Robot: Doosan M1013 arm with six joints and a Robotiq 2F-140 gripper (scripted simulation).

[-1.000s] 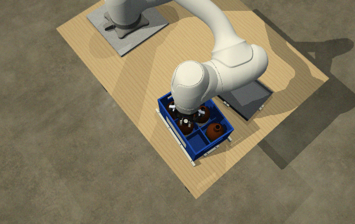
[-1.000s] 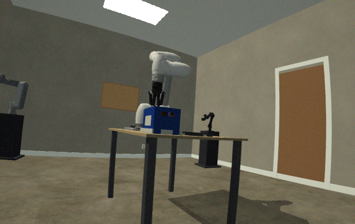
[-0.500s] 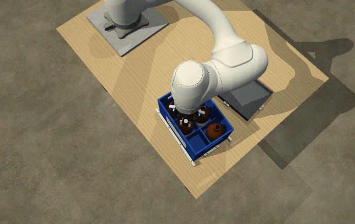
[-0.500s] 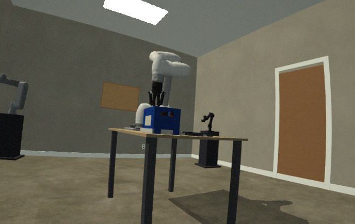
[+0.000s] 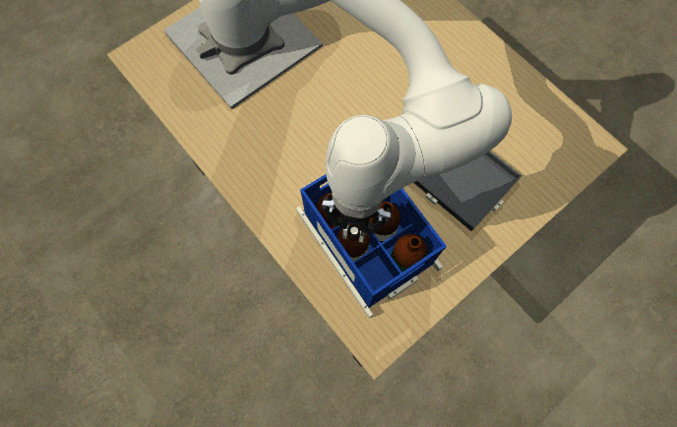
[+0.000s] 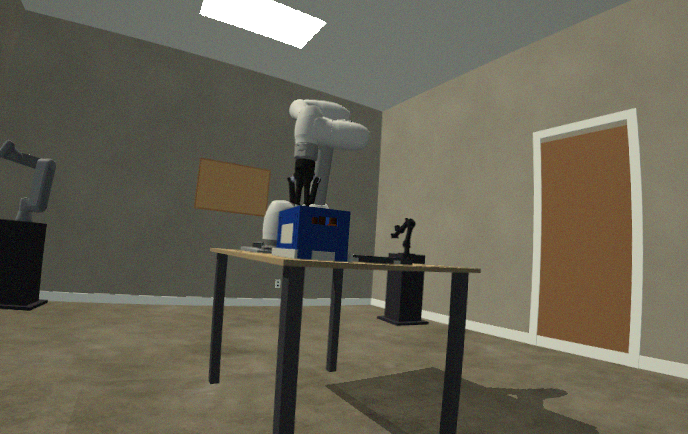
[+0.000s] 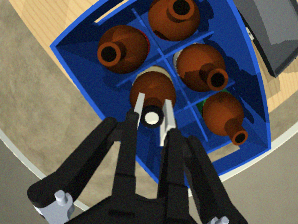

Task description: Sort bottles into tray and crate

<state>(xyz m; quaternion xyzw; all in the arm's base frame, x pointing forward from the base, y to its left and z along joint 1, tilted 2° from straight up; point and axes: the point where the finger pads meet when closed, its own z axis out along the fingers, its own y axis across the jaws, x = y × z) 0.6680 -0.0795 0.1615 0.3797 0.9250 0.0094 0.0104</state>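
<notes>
A blue crate [image 5: 384, 288] [image 6: 314, 231] [image 7: 80, 63] stands on the wooden table [image 5: 288, 132] and holds several brown bottles upright in its compartments. One bottle [image 5: 354, 245] [image 7: 153, 88] has a white cap. My gripper [image 5: 354, 231] [image 6: 304, 196] [image 7: 152, 105] reaches straight down into the crate and is shut on that capped bottle's neck. The other bottles, such as the ones at the far left [image 7: 120, 51] and far middle [image 7: 174, 15], have open mouths. An open bottle [image 5: 410, 248] stands in the right compartment. The dark grey tray [image 5: 468, 193] [image 6: 374, 258] [image 7: 262, 3] lies empty beside the crate.
The arm's grey base plate [image 5: 256, 69] sits at the table's far corner. The arm's elbow hangs over part of the tray in the overhead view. One crate compartment [image 5: 376, 268] is empty. Other robot arms on black pedestals [image 6: 15, 258] stand away from the table.
</notes>
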